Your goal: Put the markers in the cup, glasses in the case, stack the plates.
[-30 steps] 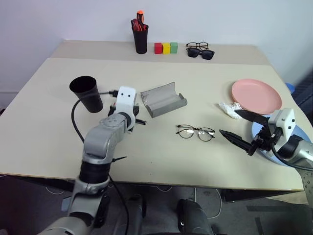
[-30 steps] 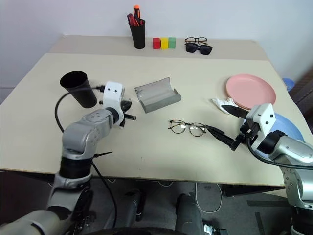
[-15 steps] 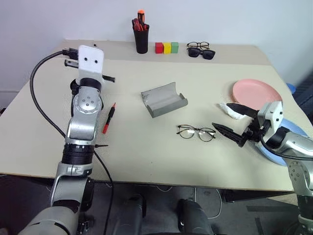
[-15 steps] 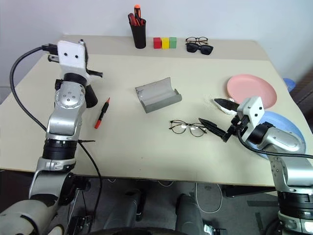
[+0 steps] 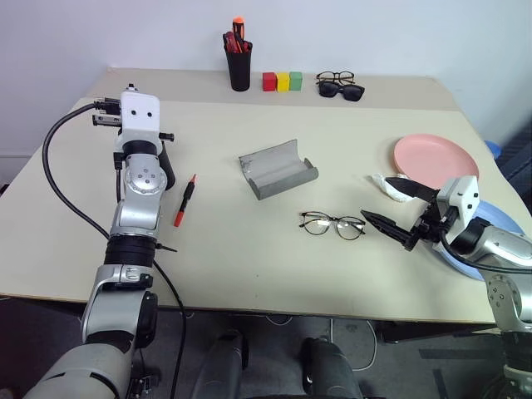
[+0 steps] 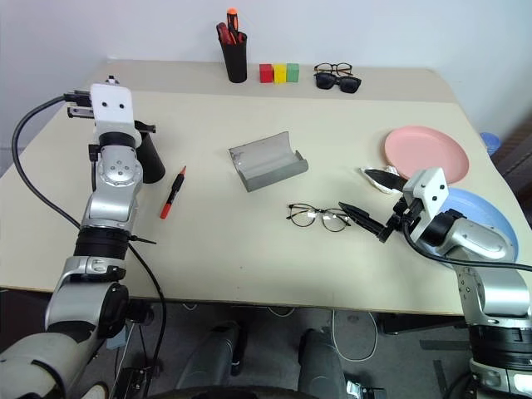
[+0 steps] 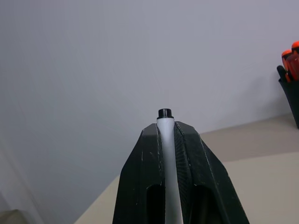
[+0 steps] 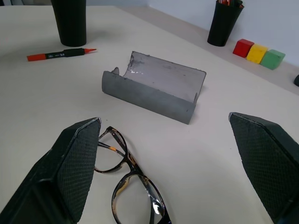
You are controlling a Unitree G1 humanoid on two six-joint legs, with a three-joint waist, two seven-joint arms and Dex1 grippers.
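Note:
My left gripper (image 7: 164, 125) is shut on the white marker (image 7: 165, 154), whose black end pokes out past the fingertips; the raised left arm stands in front of the black cup (image 6: 152, 158) and hides most of it. The red marker (image 5: 184, 199) lies on the table just right of that arm. The grey case (image 5: 278, 169) lies open mid-table. In front of it rest the tortoiseshell-framed glasses (image 5: 332, 224), and my right gripper (image 5: 382, 199) is open, its fingertips pointing at them from the right. The pink plate (image 5: 435, 162) is at the right. The blue plate (image 6: 490, 218) lies partly under my right arm.
A black pen holder (image 5: 239, 62) with red and orange pens, three coloured blocks (image 5: 283, 81) and two other pairs of glasses (image 5: 339, 83) line the far edge. A crumpled white tissue (image 5: 387, 184) lies beside the pink plate.
My left arm lifted off the table with the white marker and swung left and up to the cup, uncovering the red marker. My right gripper edged a little closer to the glasses.

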